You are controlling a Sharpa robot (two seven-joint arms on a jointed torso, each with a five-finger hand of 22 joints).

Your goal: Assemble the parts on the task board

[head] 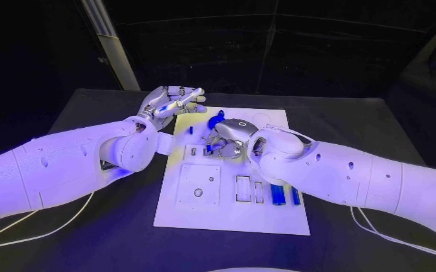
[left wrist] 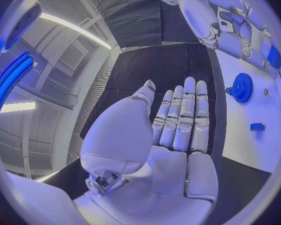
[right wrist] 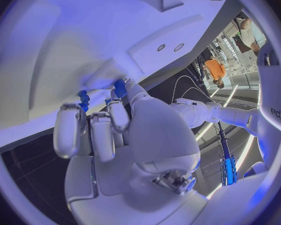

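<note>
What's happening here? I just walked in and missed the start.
The robot is assembling blue parts on the white board. Its right hand is low over the board, fingertips at a small blue part. The left hand hovers open and empty by the board's far edge. A blue gear lies on the board.

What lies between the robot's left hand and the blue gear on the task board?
In the left wrist view, a strip of black table and bare white task board separates the open left hand from the blue gear; nothing else lies there.
</note>
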